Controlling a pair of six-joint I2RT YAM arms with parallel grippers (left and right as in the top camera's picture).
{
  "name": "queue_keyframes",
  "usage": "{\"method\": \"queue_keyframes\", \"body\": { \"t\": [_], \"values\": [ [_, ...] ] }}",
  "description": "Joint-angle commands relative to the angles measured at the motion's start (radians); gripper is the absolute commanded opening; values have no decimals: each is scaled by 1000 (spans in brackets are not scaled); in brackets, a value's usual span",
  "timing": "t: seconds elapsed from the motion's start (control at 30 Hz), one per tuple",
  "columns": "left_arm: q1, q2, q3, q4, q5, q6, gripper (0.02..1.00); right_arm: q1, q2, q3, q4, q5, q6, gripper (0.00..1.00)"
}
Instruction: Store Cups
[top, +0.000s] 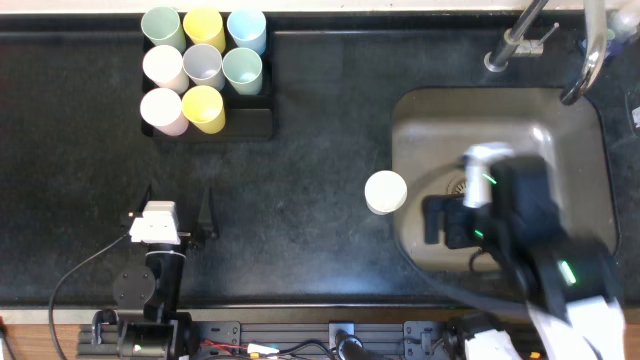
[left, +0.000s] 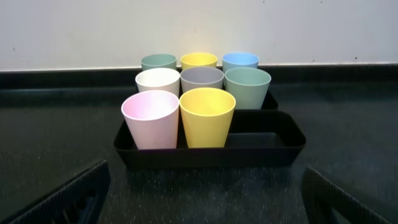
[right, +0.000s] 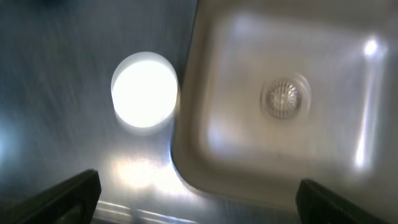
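Observation:
A black tray (top: 250, 122) at the counter's back left holds several pastel cups (top: 203, 66) standing upright, and its front right slot is free. In the left wrist view the same tray (left: 273, 143) has a pink cup (left: 150, 118) and a yellow cup (left: 207, 116) in its front row. My left gripper (top: 170, 215) (left: 199, 208) stands open on the counter in front of the tray, holding nothing. A lone white cup (top: 385, 192) (right: 144, 89) stands on the counter just left of the sink (top: 560, 120). My right gripper (top: 432, 218) (right: 199, 211) hangs open above the sink's left rim, near the white cup and not touching it.
The steel sink (right: 236, 37) has a drain (right: 285, 96) in its basin, and a faucet (top: 520, 35) stands behind it. Dark counter (top: 300, 220) lies open between the tray and the sink.

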Motion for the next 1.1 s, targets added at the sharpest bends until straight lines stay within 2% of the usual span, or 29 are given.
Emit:
{"method": "queue_keyframes", "body": {
  "t": [0.03,0.2,0.27,0.63,1.1],
  "values": [
    [4,-9,-2,-2,-1,-7,998,80,223,24,-43,85,-152,998],
    [4,-9,-2,-2,-1,-8,998,51,327,24,43,-82,-283,998],
    [4,-9,-2,-2,-1,-7,998,37,362,24,47,-102,-300,998],
    [4,-9,-2,-2,-1,-7,998,-44,558,25,89,-110,-354,998],
    [4,-9,-2,-2,-1,-7,998,-46,711,124,101,-127,-384,998]
  ]
}}
